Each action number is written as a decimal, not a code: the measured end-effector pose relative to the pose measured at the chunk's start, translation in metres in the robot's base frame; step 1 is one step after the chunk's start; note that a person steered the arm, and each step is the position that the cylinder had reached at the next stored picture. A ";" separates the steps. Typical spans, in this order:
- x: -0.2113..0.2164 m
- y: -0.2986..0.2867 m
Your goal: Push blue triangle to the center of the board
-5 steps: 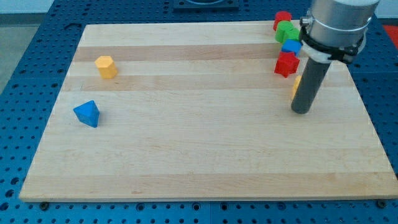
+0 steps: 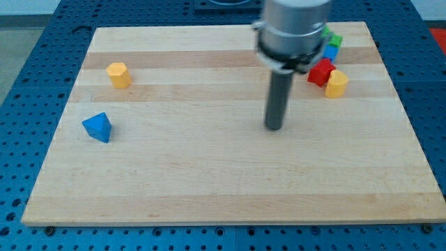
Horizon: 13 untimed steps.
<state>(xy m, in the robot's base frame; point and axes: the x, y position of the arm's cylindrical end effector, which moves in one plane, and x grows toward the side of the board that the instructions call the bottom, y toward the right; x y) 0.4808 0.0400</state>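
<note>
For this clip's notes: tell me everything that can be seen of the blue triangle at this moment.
The blue triangle is a small solid block of saturated, matte blue, plastic by its look, with a pointed top and slanted faces. It sits on the wooden board near the view's left edge, below the yellow block. Nothing touches it: no other block is beside it, and my tip is far off toward the view's right, near the board's middle.
</note>
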 end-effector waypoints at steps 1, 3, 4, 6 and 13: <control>0.052 -0.085; 0.055 -0.307; 0.039 -0.345; 0.020 -0.243; -0.005 -0.132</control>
<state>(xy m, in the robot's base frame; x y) 0.4754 -0.0918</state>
